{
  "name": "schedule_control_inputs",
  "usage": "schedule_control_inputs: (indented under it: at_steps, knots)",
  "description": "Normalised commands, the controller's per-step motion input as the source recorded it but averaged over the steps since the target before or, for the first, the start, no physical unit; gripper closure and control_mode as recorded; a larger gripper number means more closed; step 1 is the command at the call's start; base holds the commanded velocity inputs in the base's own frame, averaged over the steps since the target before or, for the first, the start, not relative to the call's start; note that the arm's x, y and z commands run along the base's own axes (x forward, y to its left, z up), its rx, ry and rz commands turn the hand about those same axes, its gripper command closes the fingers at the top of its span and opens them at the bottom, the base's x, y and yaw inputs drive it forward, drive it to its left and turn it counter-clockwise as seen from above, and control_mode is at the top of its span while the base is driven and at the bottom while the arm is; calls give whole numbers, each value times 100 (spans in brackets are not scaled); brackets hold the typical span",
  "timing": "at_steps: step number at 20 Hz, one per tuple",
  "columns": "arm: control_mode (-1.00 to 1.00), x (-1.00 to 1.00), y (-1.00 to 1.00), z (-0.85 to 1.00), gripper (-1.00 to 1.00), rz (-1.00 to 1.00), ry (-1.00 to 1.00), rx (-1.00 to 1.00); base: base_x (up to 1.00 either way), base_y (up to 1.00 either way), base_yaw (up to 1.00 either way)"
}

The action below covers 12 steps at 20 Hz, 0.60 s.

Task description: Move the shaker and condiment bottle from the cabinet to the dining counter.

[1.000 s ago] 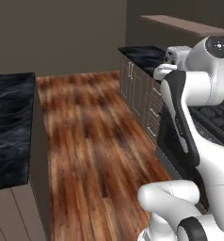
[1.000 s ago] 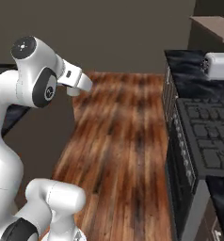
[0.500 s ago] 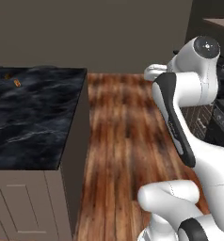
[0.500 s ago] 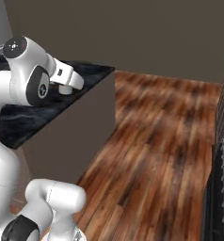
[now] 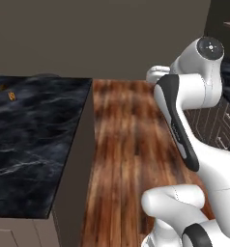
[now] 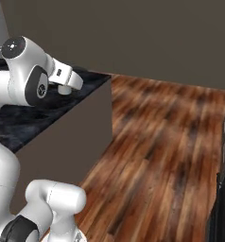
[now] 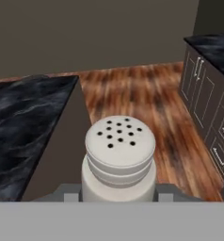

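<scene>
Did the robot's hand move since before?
Yes: the gripper holding the small white cylindrical shaker swung from against wooden floor toward the black marble dining counter.

Dim, even rendered light, soft shadows, no glare; floor planks (image 6: 166, 142) look slightly blurred.

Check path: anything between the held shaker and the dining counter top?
Nothing visible. The shaker sits clamped in the end effector, above the wood floor just off the dining counter edge. The slab near that edge is bare; a small orange-brown item lies far back on it.
</scene>
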Motion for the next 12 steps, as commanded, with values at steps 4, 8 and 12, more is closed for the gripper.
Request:
schedule_control_inputs:
  at_steps: [4, 8, 12]
  knots:
    - [100, 0, 0, 0, 100, 0, 0, 0, 94, -10, 13]
    - [100, 0, 0, 0, 100, 0, 0, 0, 94, -12, 12]
    - [100, 0, 0, 0, 100, 0, 0, 0, 94, -15, 11]
